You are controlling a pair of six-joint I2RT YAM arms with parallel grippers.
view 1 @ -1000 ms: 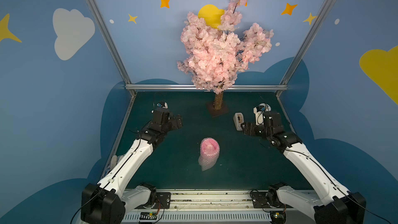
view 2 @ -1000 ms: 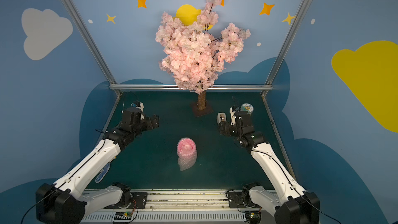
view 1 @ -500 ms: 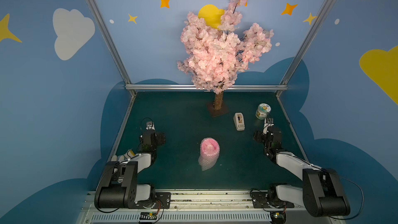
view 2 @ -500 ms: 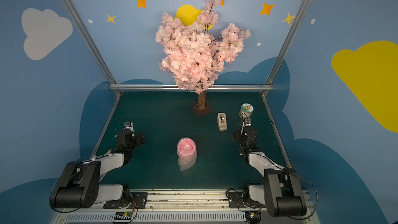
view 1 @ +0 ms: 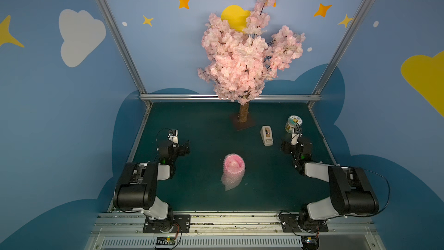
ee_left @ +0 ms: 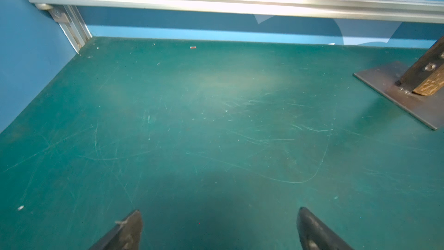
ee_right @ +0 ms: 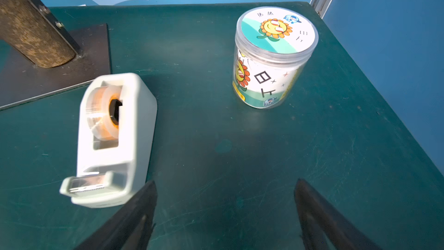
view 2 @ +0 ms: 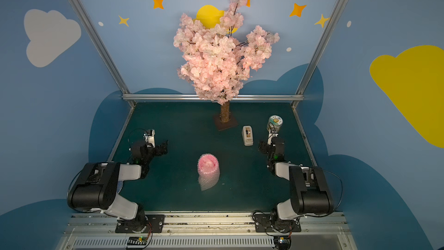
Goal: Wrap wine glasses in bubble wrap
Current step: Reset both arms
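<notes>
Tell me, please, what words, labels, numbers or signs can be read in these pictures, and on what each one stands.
"日": large black character on the side of the clear round plastic jar with a sunflower label.
Black character below it: unclear, not readable.
Small characters on the jar's lid: too small to read.
White plastic tape dispenser: no lettering visible.

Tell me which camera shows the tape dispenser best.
The right wrist view: the tape dispenser fills it close up, roll and cutter blade clear. In both top views it is a small white block. The left wrist view misses it.
</notes>
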